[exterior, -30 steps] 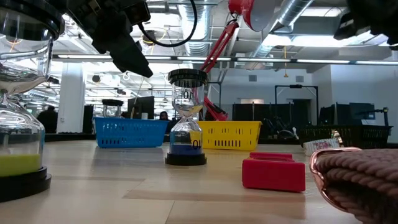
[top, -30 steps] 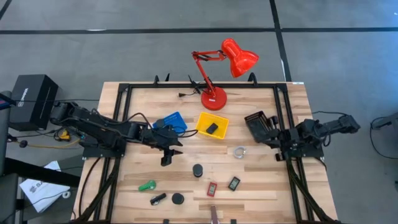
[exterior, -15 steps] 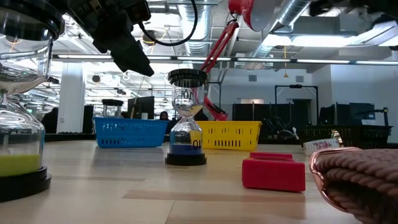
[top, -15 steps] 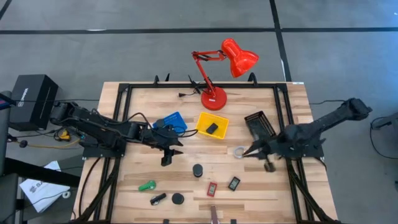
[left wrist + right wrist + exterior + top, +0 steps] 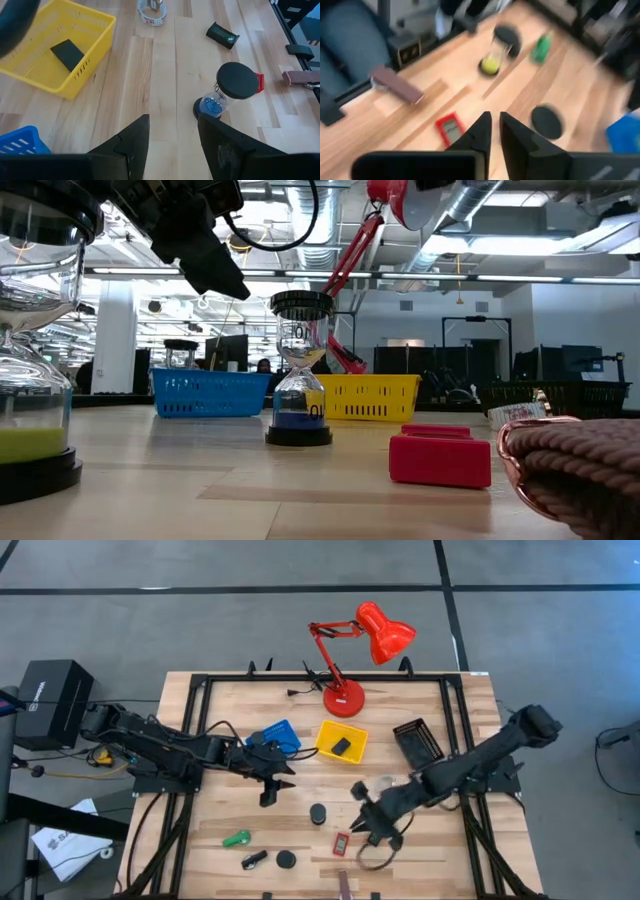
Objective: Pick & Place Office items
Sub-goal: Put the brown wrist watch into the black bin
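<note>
**Right gripper reaches over the front items, left one waits open**

The right gripper (image 5: 368,823) is stretched well above the table's front middle, its dark fingers (image 5: 482,131) nearly together with only a thin slit between them — nothing is held. Below it lies the small flat red rectangle (image 5: 341,843), and the round black-capped hourglass with blue sand (image 5: 318,813) stands near on its left. The left gripper (image 5: 268,790) hangs beside the blue slotted plastic tray (image 5: 275,733), fingers (image 5: 127,145) apart and empty. A flat black block (image 5: 341,746) lies inside the yellow slotted plastic tray (image 5: 326,739). The green clip (image 5: 236,838) and a black-capped hourglass with yellow sand rest on the pale wooden table (image 5: 220,700) — well apart from both grippers.
</note>
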`<move>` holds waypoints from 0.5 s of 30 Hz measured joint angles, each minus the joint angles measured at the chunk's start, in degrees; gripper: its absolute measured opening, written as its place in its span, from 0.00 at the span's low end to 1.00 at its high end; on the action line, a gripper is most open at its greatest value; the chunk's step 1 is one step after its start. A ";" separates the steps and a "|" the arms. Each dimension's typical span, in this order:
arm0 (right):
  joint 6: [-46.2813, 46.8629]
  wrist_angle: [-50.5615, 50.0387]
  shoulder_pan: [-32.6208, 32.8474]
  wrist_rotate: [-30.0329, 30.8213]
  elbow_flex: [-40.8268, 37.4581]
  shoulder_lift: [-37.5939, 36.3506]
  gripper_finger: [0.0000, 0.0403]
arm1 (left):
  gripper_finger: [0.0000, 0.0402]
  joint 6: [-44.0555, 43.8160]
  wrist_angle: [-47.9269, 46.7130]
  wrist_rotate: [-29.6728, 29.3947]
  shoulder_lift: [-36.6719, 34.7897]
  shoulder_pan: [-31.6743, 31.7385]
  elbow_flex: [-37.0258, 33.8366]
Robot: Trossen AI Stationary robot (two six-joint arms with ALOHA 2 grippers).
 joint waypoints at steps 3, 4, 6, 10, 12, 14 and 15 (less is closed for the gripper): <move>3.07 -10.02 0.24 0.02 7.43 5.53 0.14 | 0.41 0.00 0.30 0.00 0.00 0.00 0.00; 3.42 -12.88 0.31 0.01 9.43 7.23 0.15 | 0.41 0.00 0.30 0.00 0.00 0.00 0.00; 3.46 -17.69 0.70 -0.03 13.06 10.60 0.18 | 0.41 0.00 0.37 0.00 0.00 0.00 0.00; 2.79 -25.27 1.77 -0.15 19.59 16.39 0.22 | 0.41 0.00 0.68 0.00 0.00 0.00 0.00; 2.61 -28.54 2.22 -0.15 22.65 18.83 0.24 | 0.41 0.00 0.72 0.00 0.00 0.00 0.00; 1.67 -31.26 2.76 -0.15 25.49 21.01 0.26 | 0.41 0.00 0.78 0.00 0.00 0.00 0.00; 0.97 -32.01 3.03 -0.15 26.61 21.88 0.26 | 0.41 -0.01 0.85 0.00 0.00 0.00 0.00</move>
